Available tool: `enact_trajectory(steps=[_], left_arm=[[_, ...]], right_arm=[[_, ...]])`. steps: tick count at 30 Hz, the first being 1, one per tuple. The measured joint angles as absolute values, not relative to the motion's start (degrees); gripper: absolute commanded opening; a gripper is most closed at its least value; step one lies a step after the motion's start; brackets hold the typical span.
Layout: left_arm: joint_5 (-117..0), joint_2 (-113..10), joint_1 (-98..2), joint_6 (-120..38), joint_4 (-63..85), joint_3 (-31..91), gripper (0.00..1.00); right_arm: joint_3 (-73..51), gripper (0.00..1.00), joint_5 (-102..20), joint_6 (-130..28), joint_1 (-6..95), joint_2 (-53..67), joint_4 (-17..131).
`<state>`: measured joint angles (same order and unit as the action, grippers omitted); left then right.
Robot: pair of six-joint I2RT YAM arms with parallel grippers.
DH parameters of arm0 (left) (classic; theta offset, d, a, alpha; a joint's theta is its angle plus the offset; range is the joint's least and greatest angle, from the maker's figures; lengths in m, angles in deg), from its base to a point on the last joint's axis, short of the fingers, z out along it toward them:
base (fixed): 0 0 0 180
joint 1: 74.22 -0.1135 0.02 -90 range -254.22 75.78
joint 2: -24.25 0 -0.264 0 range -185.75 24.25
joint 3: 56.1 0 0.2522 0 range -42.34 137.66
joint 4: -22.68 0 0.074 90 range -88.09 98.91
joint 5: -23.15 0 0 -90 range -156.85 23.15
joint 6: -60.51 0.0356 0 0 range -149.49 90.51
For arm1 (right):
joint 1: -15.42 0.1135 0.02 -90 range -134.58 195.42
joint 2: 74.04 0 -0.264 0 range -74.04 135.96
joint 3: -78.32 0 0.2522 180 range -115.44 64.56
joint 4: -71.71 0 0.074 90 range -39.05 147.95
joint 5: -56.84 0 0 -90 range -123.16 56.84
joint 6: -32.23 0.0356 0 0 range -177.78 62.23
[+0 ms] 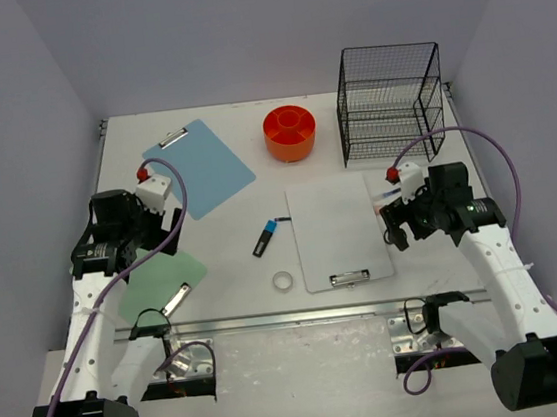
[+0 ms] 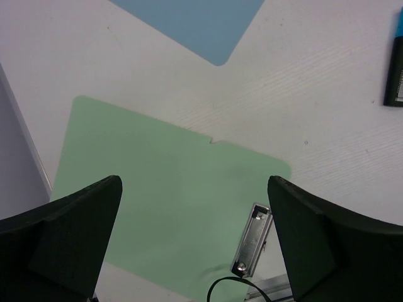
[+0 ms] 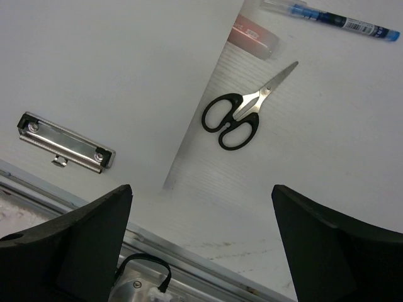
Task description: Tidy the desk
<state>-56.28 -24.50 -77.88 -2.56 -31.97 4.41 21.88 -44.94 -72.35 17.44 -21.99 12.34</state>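
The left hand (image 2: 194, 185), spread and empty, hangs over the green clipboard (image 2: 164, 157) on the counter (image 2: 315, 113), while the right hand (image 3: 201, 189), also spread, hovers just short of the scissors (image 3: 236, 119), lying diagonally.

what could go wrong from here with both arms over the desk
The green clipboard lies flat under the open left tool, near the front rail; a pinch may just slide it. The scissors lie right beside the white clipboard's edge under the open right tool, so grabbing either could nudge the other.
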Motion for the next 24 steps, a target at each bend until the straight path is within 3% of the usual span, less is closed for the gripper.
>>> enact_trajectory(steps=[13,19,24], left_arm=[[-54.42,-23.36,-77.88,-1.46,-31.68,3.24,1.0],[-52.13,-22.73,-77.88,-1.53,-30.7,4.51,1.0],[-48.45,-25.71,-77.88,-2.5,-30.13,9.22,1.0]], right_arm=[[22.09,0.93,-48.96,-72.78,17.44,-17.45,8.46],[17.3,0.79,-51.58,-71.26,16.35,-9.63,6.11],[9.64,0.66,-62.29,-70.31,7.98,2.85,3.33]])
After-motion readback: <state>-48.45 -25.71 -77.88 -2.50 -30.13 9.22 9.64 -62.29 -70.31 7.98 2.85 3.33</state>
